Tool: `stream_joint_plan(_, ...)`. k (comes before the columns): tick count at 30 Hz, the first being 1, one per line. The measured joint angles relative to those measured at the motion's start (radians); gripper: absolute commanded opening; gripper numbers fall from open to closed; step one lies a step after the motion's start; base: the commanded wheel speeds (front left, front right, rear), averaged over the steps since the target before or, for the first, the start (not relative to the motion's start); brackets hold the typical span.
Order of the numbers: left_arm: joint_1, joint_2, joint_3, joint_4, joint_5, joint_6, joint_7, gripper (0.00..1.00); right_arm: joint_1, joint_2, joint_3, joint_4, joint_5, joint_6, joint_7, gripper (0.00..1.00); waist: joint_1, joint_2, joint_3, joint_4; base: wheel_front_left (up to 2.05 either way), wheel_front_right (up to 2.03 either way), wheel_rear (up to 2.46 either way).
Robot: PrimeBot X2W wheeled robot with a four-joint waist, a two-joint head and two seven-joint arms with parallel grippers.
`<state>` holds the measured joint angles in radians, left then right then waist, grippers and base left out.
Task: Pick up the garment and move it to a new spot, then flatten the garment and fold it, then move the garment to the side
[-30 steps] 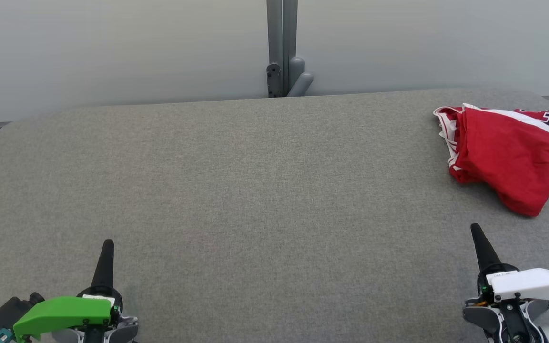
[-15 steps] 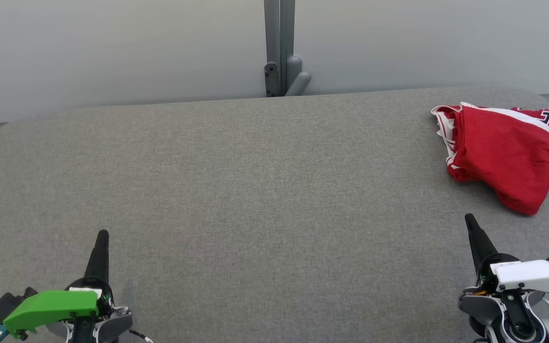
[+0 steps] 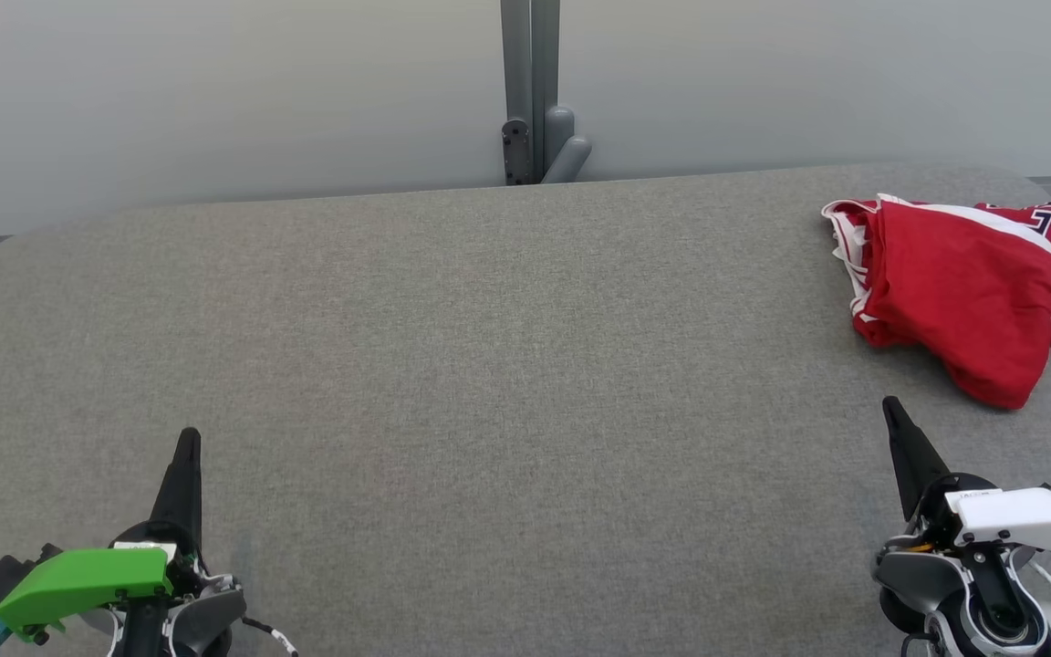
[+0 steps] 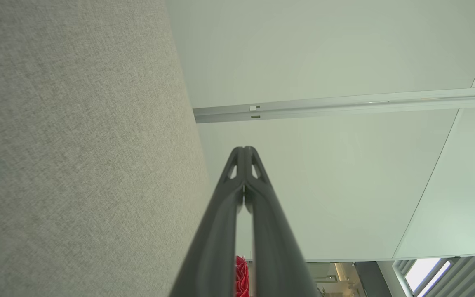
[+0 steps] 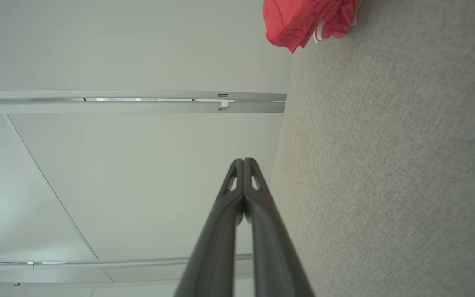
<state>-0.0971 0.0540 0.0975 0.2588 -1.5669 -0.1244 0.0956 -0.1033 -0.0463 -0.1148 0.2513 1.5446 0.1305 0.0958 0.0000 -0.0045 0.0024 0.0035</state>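
The garment (image 3: 963, 287) is a red jersey with white trim and dark lettering, lying crumpled at the far right of the grey table (image 3: 489, 365); its right side runs past the picture's edge. It also appears as a red bundle (image 5: 307, 18) at the top of the right wrist view, and a sliver of red (image 4: 241, 276) peeks between the fingers in the left wrist view. My right gripper (image 3: 890, 406) is shut and empty, a short way in front of the garment. Far from it, at the lower left, my left gripper (image 3: 188, 436) is also shut and empty.
A pale wall with a grey post (image 3: 530, 91) stands behind the table's far edge. The table has rounded far corners, and wide bare felt lies between my two grippers.
Both grippers have slid up in the picture, away from me, still shut. The picture has shifted slightly left. The garment lies as before.
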Motion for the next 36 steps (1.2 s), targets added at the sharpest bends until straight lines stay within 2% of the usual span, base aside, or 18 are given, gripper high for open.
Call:
stream_joint_plan(10, -0.012, 0.0, 0.011, -0.002, -0.051, -0.003, 0.017, 0.0, -0.008, -0.001, 0.004, 0.002, 0.064, 0.0, 0.014, 0.0, 0.0, 0.0, 0.001, -0.003, 0.0, 0.0, 0.0)
stream_joint_plan(36, -0.015, -0.001, 0.016, -0.002, -0.051, -0.003, 0.017, 0.0, -0.009, -0.001, 0.004, 0.002, 0.065, 0.0, 0.014, 0.0, 0.0, 0.0, 0.001, -0.004, 0.0, 0.0, 0.0)
